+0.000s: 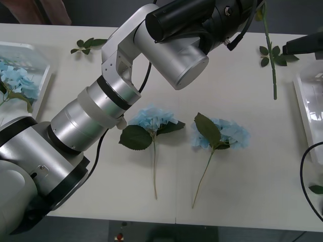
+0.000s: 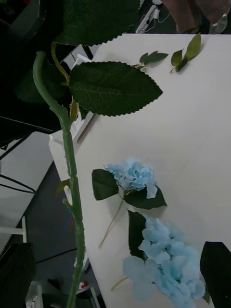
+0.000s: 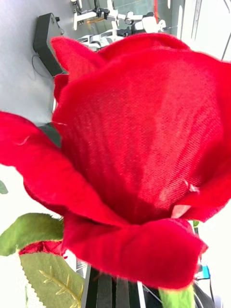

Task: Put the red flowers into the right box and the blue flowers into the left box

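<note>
Right in front of my left gripper is a big red rose [image 3: 144,144], so close that its petals hide what is behind them. That gripper is squeezing the rose. My left arm [image 1: 166,50] is stretched far across the table [image 1: 262,181] toward my other side. The rose's green stem [image 1: 273,75] hangs down past the end of that arm, up off the table.

Just beside the stem's leaves is my right gripper [image 1: 304,45]. The stem [image 2: 70,168] runs right by it, very near. This gripper is open.

Below my right gripper, a bit nearer to me, sits the right box [image 1: 304,101]. I think that is where this rose should go.

To do it well, I think one gripper must hold the thin stem tight before the other lets go. Then the rose should go low over the box, so it does not bounce out.

Farther from my grippers, two blue flowers [image 1: 154,121] lie flat on the table. More blue ones lie in the left box [image 1: 44,75], far off to the side.
</note>
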{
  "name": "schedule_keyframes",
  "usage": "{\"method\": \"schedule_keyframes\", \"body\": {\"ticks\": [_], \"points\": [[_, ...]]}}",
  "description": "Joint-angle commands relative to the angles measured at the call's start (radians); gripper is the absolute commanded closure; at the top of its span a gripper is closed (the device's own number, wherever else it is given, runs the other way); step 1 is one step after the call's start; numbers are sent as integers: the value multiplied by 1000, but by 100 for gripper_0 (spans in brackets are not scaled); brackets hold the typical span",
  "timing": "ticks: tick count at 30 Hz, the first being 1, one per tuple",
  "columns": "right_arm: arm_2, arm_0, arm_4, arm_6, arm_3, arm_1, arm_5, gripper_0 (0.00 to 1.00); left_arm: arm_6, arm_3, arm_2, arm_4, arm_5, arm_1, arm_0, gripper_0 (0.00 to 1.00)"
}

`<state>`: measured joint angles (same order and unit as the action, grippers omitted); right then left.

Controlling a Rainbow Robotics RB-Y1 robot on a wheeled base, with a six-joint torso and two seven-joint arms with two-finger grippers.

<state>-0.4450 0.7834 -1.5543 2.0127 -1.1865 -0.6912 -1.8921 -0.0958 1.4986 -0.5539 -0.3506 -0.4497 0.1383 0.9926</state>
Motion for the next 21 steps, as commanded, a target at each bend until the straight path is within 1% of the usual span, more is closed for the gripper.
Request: {"method": "schedule_keyframes", "body": {"ticks": [1, 10, 11, 12, 13, 14, 15, 16, 17, 21], "points": [[3, 46, -1, -62, -15, 21, -2, 0, 18, 23, -6, 8, 9, -6, 28, 100], [15, 51, -1, -97, -16, 65, -1, 0, 18, 23, -6, 8, 9, -6, 28, 100], [14, 51, -1, -98, -15, 70, 1, 13, 18, 23, -6, 8, 9, -6, 28, 100], [14, 51, -1, -101, -15, 76, 1, 39, 18, 23, -6, 8, 9, -6, 28, 100], [14, 51, -1, -106, -15, 82, 1, 62, 18, 23, -6, 8, 9, -6, 28, 100], [14, 51, -1, -109, -16, 87, 4, 76, 18, 23, -6, 8, 9, -6, 28, 100], [14, 51, 0, -114, -15, 93, 4, 94, 18, 23, -6, 8, 9, -6, 28, 100], [14, 51, -1, -117, -15, 96, 4, 98, 18, 23, -6, 8, 9, -6, 28, 100], [15, 51, -1, -123, -15, 99, 7, 100, 18, 23, -6, 8, 9, -6, 28, 100], [19, 51, -1, -135, -16, 102, 8, 100, 18, 23, -6, 8, 9, -6, 28, 100]]}}
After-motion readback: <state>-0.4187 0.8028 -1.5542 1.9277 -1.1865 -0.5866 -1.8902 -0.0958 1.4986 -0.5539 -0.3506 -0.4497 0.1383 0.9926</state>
